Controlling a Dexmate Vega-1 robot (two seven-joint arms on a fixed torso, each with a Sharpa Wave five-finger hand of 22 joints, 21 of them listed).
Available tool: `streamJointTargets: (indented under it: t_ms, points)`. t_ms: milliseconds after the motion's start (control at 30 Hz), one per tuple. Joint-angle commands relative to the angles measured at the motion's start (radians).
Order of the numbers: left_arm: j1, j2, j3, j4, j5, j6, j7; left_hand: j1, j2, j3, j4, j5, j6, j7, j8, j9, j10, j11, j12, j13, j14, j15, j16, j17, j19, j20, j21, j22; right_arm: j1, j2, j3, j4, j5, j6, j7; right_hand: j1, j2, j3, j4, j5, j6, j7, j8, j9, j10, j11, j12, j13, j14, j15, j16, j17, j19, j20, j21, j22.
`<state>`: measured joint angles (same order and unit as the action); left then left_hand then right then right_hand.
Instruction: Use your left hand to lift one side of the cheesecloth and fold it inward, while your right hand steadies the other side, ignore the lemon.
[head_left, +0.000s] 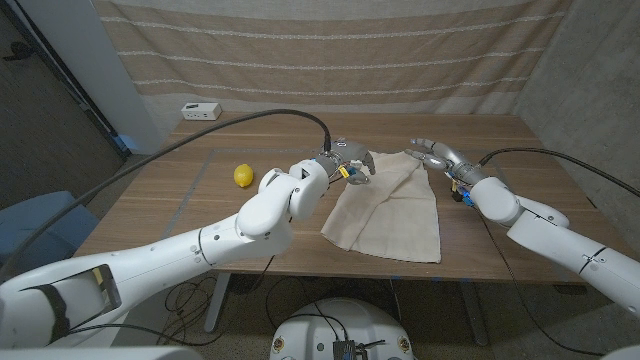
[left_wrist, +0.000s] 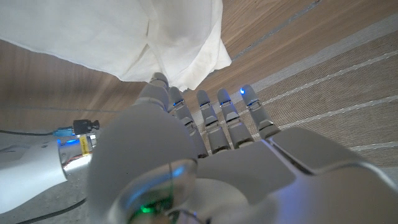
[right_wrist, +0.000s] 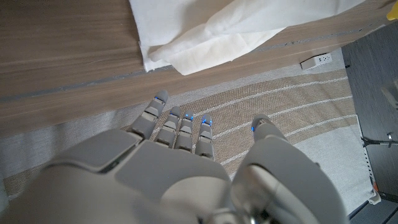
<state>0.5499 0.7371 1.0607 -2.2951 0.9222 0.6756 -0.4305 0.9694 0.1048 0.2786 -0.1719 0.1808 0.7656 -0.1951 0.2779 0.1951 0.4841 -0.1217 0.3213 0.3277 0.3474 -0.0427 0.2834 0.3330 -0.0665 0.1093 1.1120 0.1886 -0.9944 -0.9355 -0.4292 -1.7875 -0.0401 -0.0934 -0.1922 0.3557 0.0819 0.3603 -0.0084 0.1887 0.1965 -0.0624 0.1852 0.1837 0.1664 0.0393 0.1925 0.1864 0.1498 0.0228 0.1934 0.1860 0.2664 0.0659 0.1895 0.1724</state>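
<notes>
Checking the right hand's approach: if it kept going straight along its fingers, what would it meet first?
Probably the cheesecloth's far corner; the right hand points toward it, though depth is unclear.

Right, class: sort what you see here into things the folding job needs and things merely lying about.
Needed for the job:
cheesecloth
left hand, at one far corner of the cloth
right hand, fingers spread by the other far corner

Lying about:
lemon
white box at the table's far edge
</notes>
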Motion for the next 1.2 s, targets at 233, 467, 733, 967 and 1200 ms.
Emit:
streamJointTargets:
  t_ms: [233, 467, 733, 967, 1200]
  points:
    - [0.078, 0.038, -0.16, -0.028, 0.144, -0.38, -0.213, 0.057, -0.023, 0.011, -0.008, -0.001, 0.07, -0.018, 0.013, 0.002, -0.045, -0.012, -0.015, 0.011, -0.059, -0.063, -0.018, 0.007, -0.01, -0.008, -0.007, 0.001, -0.04, -0.001, 0.008, -0.041, -0.005, -0.032, -0.034, -0.002, 0.013, 0.003, -0.006, 0.006, 0.006, -0.001, 0.006, 0.002, 0.011, 0.003, 0.005, 0.002, 0.009, -0.002, 0.004, 0.001, 0.008, 0.001, 0.004, -0.001]
    - [0.132, 0.061, -0.242, -0.048, 0.144, -0.482, -0.25, 0.091, -0.02, 0.019, -0.004, -0.002, 0.105, -0.026, 0.018, 0.004, -0.054, -0.036, -0.018, 0.015, -0.082, -0.081, -0.024, 0.004, -0.005, -0.026, -0.007, 0.0, -0.039, 0.007, -0.003, -0.056, -0.017, -0.052, -0.039, -0.003, 0.015, 0.003, -0.006, 0.006, 0.006, -0.001, 0.006, 0.002, 0.011, 0.003, 0.004, 0.002, 0.011, -0.001, 0.005, 0.0, 0.009, 0.0, 0.004, -0.001]
    - [0.172, 0.064, -0.301, -0.033, 0.112, -0.563, -0.265, 0.08, -0.057, -0.008, 0.008, 0.002, 0.141, -0.029, 0.022, 0.005, -0.062, -0.058, -0.021, 0.02, -0.103, -0.105, -0.03, -0.004, 0.007, -0.043, -0.006, -0.001, -0.038, 0.022, -0.014, -0.068, -0.026, -0.07, -0.047, -0.004, 0.016, 0.003, -0.007, 0.006, 0.006, -0.002, 0.006, 0.002, 0.011, 0.001, 0.004, 0.002, 0.012, -0.001, 0.005, 0.0, 0.01, -0.001, 0.004, -0.001]
    - [0.206, 0.083, -0.343, -0.022, 0.067, -0.632, -0.24, 0.069, -0.066, -0.023, 0.02, 0.008, 0.093, -0.027, -0.011, 0.003, -0.093, -0.045, -0.032, 0.024, -0.124, -0.093, -0.035, -0.009, -0.004, -0.04, -0.011, -0.001, -0.039, 0.031, -0.022, -0.079, -0.032, -0.089, -0.054, -0.005, 0.017, 0.003, -0.008, 0.007, 0.007, -0.001, 0.006, 0.002, 0.011, 0.003, 0.004, 0.002, 0.012, 0.0, 0.004, 0.0, 0.011, -0.001, 0.004, -0.001]
    - [0.236, 0.112, -0.366, -0.018, 0.059, -0.692, -0.218, 0.067, -0.073, -0.034, 0.022, 0.011, 0.046, -0.028, -0.039, 0.002, -0.126, -0.035, -0.043, 0.027, -0.147, -0.084, -0.043, -0.014, -0.008, -0.038, -0.015, -0.001, -0.037, 0.039, -0.03, -0.087, -0.038, -0.102, -0.058, -0.006, 0.017, 0.003, -0.009, 0.007, 0.008, -0.001, 0.006, 0.002, 0.012, 0.001, 0.004, 0.002, 0.012, 0.0, 0.004, 0.0, 0.011, -0.001, 0.004, -0.001]
